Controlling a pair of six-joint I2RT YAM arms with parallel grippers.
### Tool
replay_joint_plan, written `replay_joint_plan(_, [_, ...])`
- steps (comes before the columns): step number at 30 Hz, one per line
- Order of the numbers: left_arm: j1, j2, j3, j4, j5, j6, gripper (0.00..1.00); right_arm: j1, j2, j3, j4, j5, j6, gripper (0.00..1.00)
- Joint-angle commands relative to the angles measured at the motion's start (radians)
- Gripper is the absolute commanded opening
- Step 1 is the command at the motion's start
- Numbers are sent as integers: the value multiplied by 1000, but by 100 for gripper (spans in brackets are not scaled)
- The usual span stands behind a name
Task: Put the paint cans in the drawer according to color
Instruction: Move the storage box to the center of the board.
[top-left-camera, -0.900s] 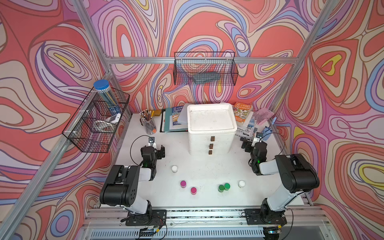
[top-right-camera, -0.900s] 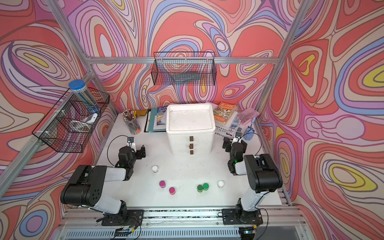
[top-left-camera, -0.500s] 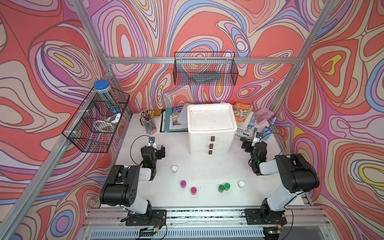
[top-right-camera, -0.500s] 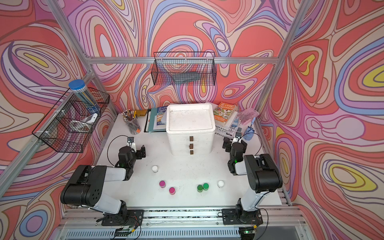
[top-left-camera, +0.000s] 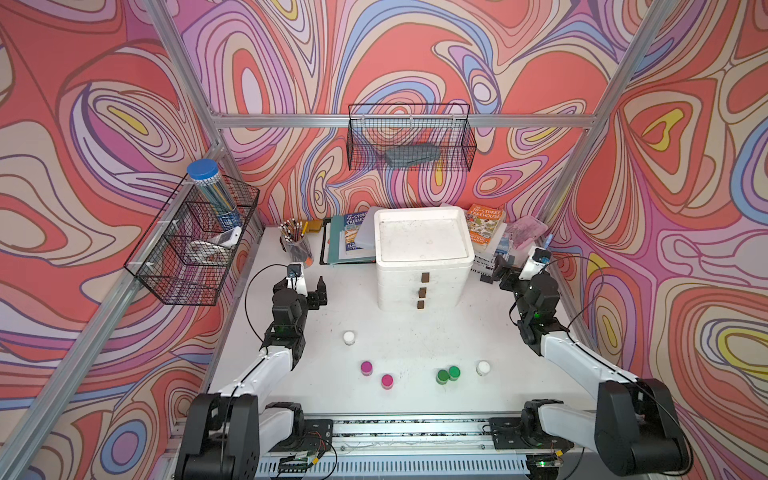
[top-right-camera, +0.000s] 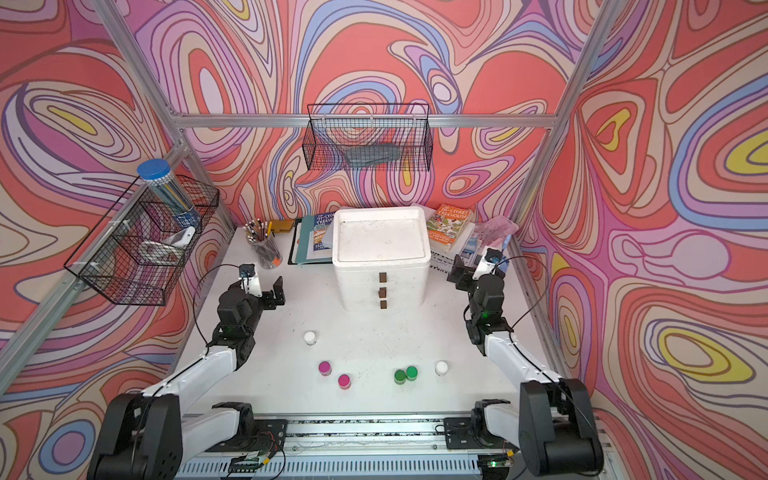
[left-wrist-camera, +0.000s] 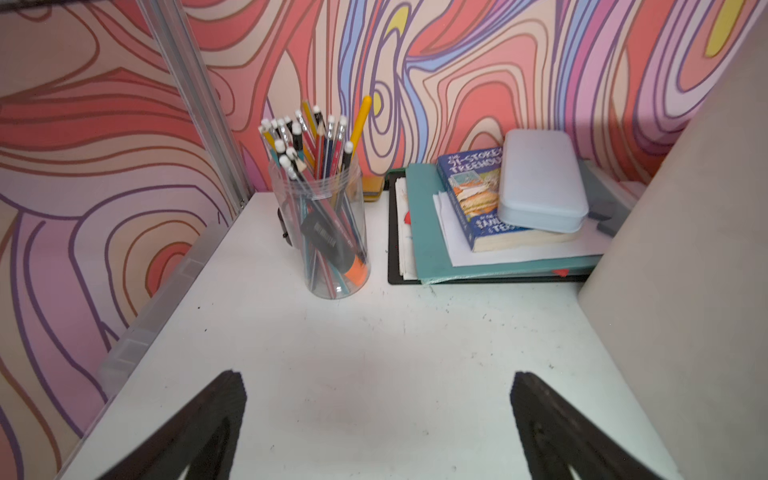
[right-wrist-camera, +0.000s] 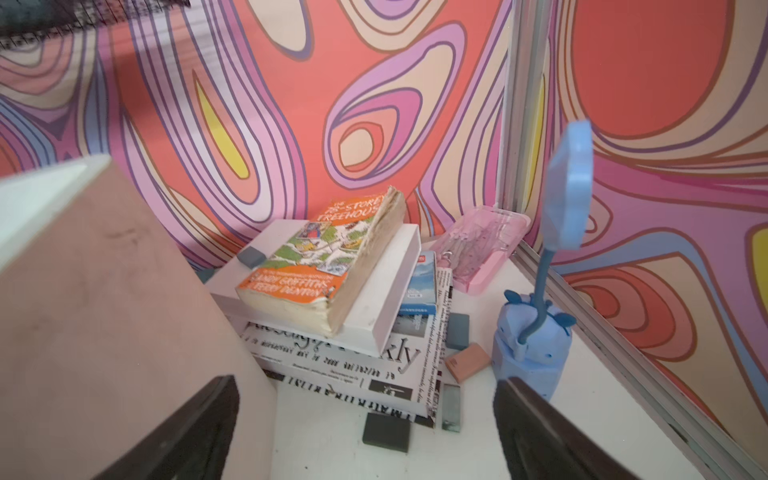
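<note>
The paint cans stand on the white table in front of the drawer unit, in both top views. They are a white one, two magenta ones, two touching green ones and another white one. The drawer unit's three drawers with brown handles are shut. My left gripper is open and empty, left of the unit. My right gripper is open and empty, right of it. Neither wrist view shows any can.
A clear cup of pencils and a stack of books with a pale case lie ahead of the left gripper. Books, small erasers, a pink case and a blue lamp crowd the right back corner. Wire baskets hang on the walls.
</note>
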Motion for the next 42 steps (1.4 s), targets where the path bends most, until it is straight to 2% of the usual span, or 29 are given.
replay_joint_plan(1, [-7,-84,63,-243,135,-95,99,2,-8,90,-361,-80,127,98])
replay_joint_plan(4, [-59,-159,54,-252,234,-122,98,1,-19,132,-443,-107,165,98])
replay_joint_plan(10, [-234,-269,30,-265,319,-177,96,1,-5,235,-619,-93,193,98])
replay_joint_plan(15, [-433,-264,16,-240,261,-182,97,1,131,409,-843,-25,185,96])
replay_joint_plan(18, [-510,-206,19,-176,222,-200,97,4,232,482,-860,-112,149,93])
replay_joint_plan(21, [-535,-135,35,-114,208,-205,97,26,306,543,-850,-210,134,92])
replay_joint_plan(26, [-556,-58,63,-64,227,-197,96,124,367,601,-844,-239,72,92])
replay_joint_plan(30, [-597,-31,106,-48,196,-175,95,184,371,591,-821,-260,57,92])
replay_joint_plan(37, [-652,1,130,-50,50,-152,89,281,371,580,-801,-258,68,92])
replay_joint_plan(42, [-686,41,195,-180,-121,-203,83,282,338,557,-803,-134,136,92])
